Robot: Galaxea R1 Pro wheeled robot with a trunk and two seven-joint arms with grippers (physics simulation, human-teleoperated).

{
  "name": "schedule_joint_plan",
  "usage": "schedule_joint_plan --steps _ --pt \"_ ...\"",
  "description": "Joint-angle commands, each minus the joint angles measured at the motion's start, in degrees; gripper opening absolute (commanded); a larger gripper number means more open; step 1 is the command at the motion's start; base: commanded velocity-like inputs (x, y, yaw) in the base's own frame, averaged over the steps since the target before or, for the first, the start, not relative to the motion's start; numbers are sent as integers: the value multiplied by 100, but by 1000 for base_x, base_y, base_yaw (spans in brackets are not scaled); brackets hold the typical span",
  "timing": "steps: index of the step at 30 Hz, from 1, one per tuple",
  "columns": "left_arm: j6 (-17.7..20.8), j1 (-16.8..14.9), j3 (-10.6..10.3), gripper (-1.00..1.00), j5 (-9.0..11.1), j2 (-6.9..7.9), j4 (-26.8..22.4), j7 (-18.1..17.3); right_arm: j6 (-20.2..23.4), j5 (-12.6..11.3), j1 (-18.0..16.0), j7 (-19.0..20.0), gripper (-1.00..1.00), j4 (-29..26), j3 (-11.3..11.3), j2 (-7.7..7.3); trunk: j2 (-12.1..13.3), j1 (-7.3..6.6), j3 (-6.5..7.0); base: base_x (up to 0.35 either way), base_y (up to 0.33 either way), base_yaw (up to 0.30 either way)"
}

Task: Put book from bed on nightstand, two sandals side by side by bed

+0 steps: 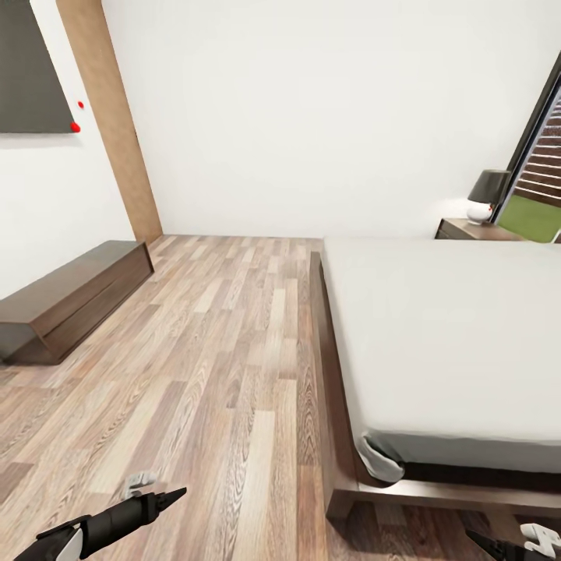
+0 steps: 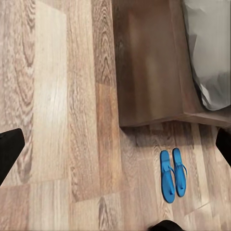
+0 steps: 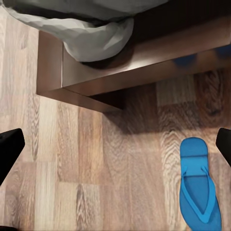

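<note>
Wood-plank floor [image 2: 57, 120] holds two sandals [image 2: 173, 174] lying parallel, slightly apart, ends toward the bed [image 2: 149, 62]; both grippers spread apart.

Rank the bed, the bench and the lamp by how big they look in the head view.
1. The bed, by far the largest.
2. The bench along the wall.
3. The lamp, smallest, though it stands farthest from the camera, which shrinks it.

bright blue sandals [image 2: 173, 174], dark brown bed frame [image 1: 331, 389], off-white mattress [image 1: 452, 335], brown wood-grain plank floor [image 1: 226, 351], white walls [image 1: 312, 109], tan panel [image 1: 109, 117] upper left
</note>
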Motion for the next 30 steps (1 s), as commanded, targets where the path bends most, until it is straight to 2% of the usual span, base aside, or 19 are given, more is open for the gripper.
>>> schedule_joint_plan --steps 1,30 --pt "60 -3 46 100 -35 -1 -6 -33 -15 30 -4 18 100 7 -31 -1 39 -23 14 0 0 0" --pt "60 -3 46 100 -35 -4 -5 -31 -15 30 -4 17 100 7 -31 -1 1202 -660 534 0 0 0"
